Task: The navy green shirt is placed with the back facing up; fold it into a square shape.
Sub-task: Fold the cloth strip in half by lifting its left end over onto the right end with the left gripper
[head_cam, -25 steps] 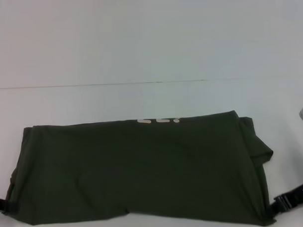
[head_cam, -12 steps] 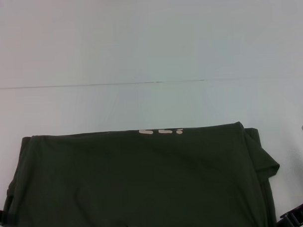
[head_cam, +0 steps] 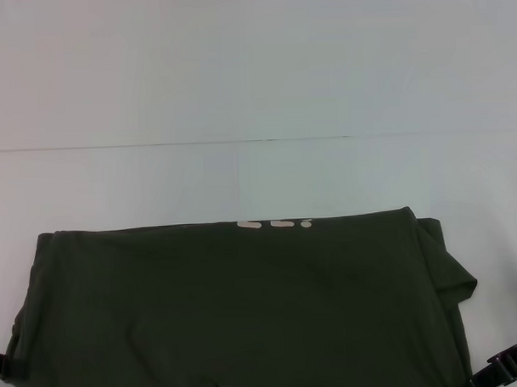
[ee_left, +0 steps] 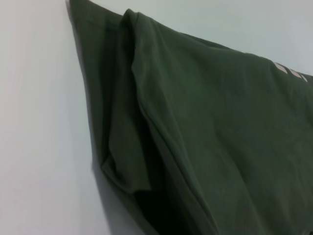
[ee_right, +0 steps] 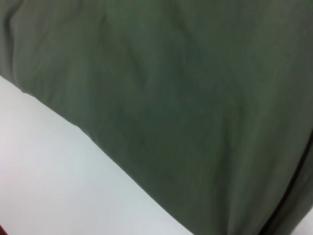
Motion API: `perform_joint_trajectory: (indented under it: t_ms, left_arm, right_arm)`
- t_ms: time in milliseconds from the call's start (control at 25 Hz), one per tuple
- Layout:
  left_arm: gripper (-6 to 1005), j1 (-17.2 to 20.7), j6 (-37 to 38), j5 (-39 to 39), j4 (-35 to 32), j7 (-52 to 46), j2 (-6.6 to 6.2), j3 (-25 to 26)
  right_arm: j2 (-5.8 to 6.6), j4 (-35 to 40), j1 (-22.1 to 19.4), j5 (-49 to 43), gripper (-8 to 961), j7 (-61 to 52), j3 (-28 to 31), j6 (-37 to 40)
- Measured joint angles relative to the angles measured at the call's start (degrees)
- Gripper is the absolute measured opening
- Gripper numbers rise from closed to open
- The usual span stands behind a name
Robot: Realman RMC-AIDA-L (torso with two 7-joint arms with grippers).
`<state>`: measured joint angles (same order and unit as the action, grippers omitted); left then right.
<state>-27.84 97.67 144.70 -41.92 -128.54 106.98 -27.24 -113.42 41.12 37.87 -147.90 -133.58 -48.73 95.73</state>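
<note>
The navy green shirt [head_cam: 237, 305] lies as a wide folded band across the near part of the table, its lower edge cut off by the head view. A small pale print [head_cam: 275, 224] shows on its far edge. A loose sleeve flap [head_cam: 448, 267] sticks out at its right end. My left gripper [head_cam: 1, 364] is at the shirt's near left corner, and my right gripper [head_cam: 502, 370] at its near right corner. The left wrist view shows the shirt's layered end [ee_left: 146, 122] and the right wrist view shows plain shirt fabric [ee_right: 186, 88] close up.
The white table [head_cam: 238, 92] stretches far beyond the shirt, with a thin seam line [head_cam: 172, 144] running across it. White table surface also shows beside the fabric in both wrist views.
The shirt has slid toward the table's near edge, so more of it is cut off. Both grippers have dropped lower at the corners. Most of this happened before the last half second.
</note>
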Motion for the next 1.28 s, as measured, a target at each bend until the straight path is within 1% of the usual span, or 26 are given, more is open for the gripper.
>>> perform_joint_trajectory:
  t_ms: [120, 200, 360, 440, 520, 600, 640, 680, 760, 880, 920, 960, 1000, 1080, 1120, 1200, 1240, 1280]
  left_arm:
    - [35, 0.02, -0.01, 0.09, 0.00, -0.25, -0.04, 0.06]
    - [36, 0.03, -0.03, 0.10, 0.00, -0.30, -0.05, 0.35]
    - [38, 0.21, -0.07, 0.10, 0.04, -0.33, -0.02, 1.35]
    - [39, 0.35, -0.13, 0.12, 0.10, -0.33, 0.02, 1.90]
    - [40, 0.55, -0.26, 0.13, 0.10, -0.61, 0.12, 2.59]
    - [42, 0.64, -0.59, 0.14, 0.16, -1.47, 0.22, 3.38]
    - [42, 0.68, -0.77, 0.14, 0.22, -1.84, 0.24, 3.67]
    - [43, 0.70, -0.88, 0.14, 0.30, -2.16, 0.27, 3.89]
    - [44, 0.78, -0.99, 0.10, 0.39, -2.53, 0.34, 4.36]
    - [46, 1.02, -1.02, -0.20, 0.44, -3.43, 0.47, 4.54]
    - [46, 1.10, -1.02, -0.26, 0.46, -3.82, 0.51, 4.55]
    - [47, 1.22, -1.03, -0.29, 0.48, -4.38, 0.54, 4.58]
    - [47, 1.28, -1.10, -0.31, 0.50, -4.83, 0.58, 4.58]
    - [54, 1.57, -1.54, -0.32, 0.50, -5.95, 0.78, 4.62]
    - [60, 1.57, -1.54, -0.32, 0.50, -5.95, 0.78, 4.62]
    - [72, 2.23, -2.94, -0.33, 0.26, -6.97, 1.04, 5.54]
    - [78, 2.52, -3.70, -0.22, 0.14, -7.16, 1.10, 6.39]
    - [120, 2.52, -3.70, -0.22, 0.14, -7.16, 1.10, 6.39]
  right_arm:
    - [0.21, 1.77, -0.23, 0.06, 199, -0.01, 1.87, 2.48]
    - [0.72, 2.52, -0.25, 0.09, 291, 0.44, 4.60, 4.43]
    - [3.15, 3.43, -0.56, 0.16, 436, 2.92, 11.39, 8.52]
    - [3.92, 4.57, -1.01, 0.72, 508, 5.13, 14.79, 10.50]
    - [4.25, 5.49, -1.42, 2.37, 605, 8.70, 17.68, 12.27]
    - [4.12, 5.67, -1.77, 5.25, 702, 13.49, 19.18, 13.25]
    - [3.77, 5.53, -1.98, 7.60, 751, 16.92, 19.35, 13.51]
    - [3.39, 5.34, -2.14, 9.31, 770, 19.42, 19.35, 13.75]
    - [1.78, 5.08, -2.44, 13.13, 807, 25.95, 19.36, 13.78]
    - [-1.27, 4.88, -2.72, 17.15, 863, 35.09, 19.51, 12.75]
    - [-2.42, 4.81, -2.76, 17.90, 881, 37.84, 19.50, 12.06]
    - [-4.02, 4.79, -2.79, 18.51, 900, 41.37, 19.39, 10.57]
    - [-5.04, 4.73, -2.81, 18.81, 900, 43.57, 19.24, 9.19]
    - [-6.38, 3.26, -2.81, 19.18, 900, 48.56, 18.25, 6.30]
    - [-6.59, 1.94, -2.72, 19.50, 901, 50.68, 17.72, 4.99]
    - [-6.53, -2.08, -2.41, 20.70, 901, 55.68, 16.84, 2.58]
    - [-6.45, -5.40, -2.25, 21.99, 901, 60.87, 16.67, 0.75]
    - [-6.45, -5.40, -2.25, 21.99, 901, 60.87, 16.67, 0.75]
